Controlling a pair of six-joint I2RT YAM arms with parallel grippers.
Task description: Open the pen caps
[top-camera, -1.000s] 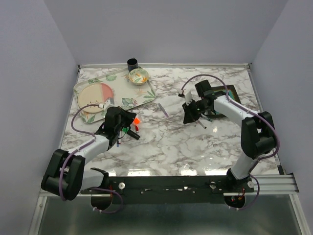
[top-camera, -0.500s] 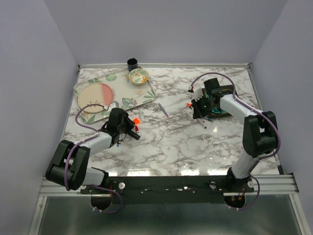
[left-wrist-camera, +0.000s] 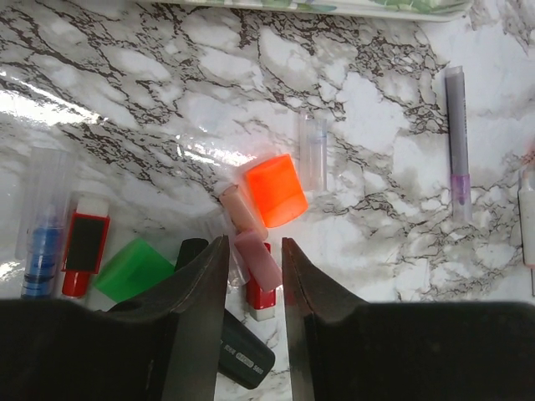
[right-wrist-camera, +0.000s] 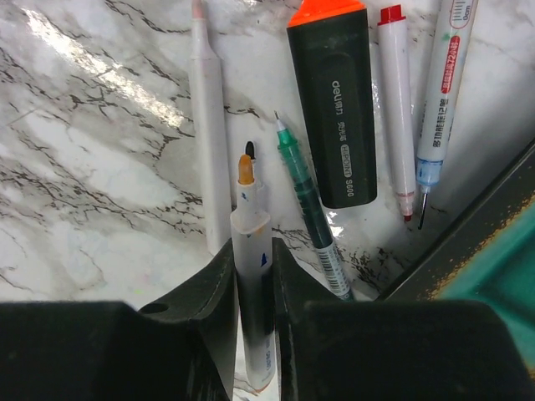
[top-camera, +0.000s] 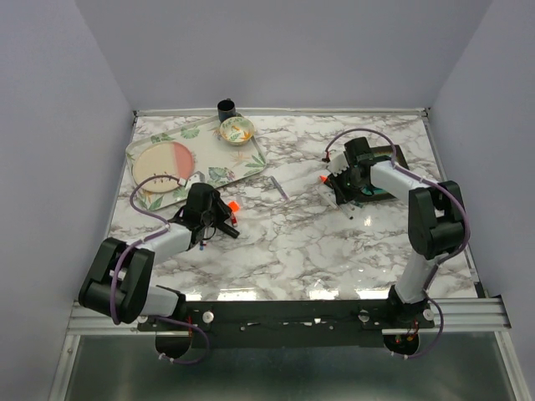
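While the left gripper [left-wrist-camera: 253, 244] sits low over the marble table [left-wrist-camera: 376, 100], its fingers are spread, with a pink cap [left-wrist-camera: 257, 261] lying loose between them. There's a gap on its left side, so it's let go, not pinched. That cap's long axis runs upper left to lower right, just below frame centre. Right above it is a fat orange cap [left-wrist-camera: 276, 190], tilted much the same way. A green cap [left-wrist-camera: 134, 267] lies tilted at lower left. A red cap [left-wrist-camera: 86, 242] and a blue cap [left-wrist-camera: 40, 251] sit vertical in the frame at the far left. A clear cap [left-wrist-camera: 312, 150] is vertical too, just above the orange one. A purple pen [left-wrist-camera: 457, 142] runs straight up-down by the right edge.

Over on the right wrist view, the right gripper [right-wrist-camera: 253, 246] is opening around an orange-tip pen [right-wrist-camera: 249, 225], tip pointing up the frame, long axis vertical. It looks down at the table. Around it, a white pen [right-wrist-camera: 207, 125] on the left and a green pen [right-wrist-camera: 308, 209] on the right both point up. The black highlighter [right-wrist-camera: 330, 109] has its orange end at the top. All of these lie roughly parallel, near a dark box [right-wrist-camera: 485, 234] at lower right.

From the top view, the left arm stretches low from the lower left, up and right, ending just below the tray [top-camera: 251, 163]. The right arm rises at lower right, bends near the right edge, and its forearm heads left.
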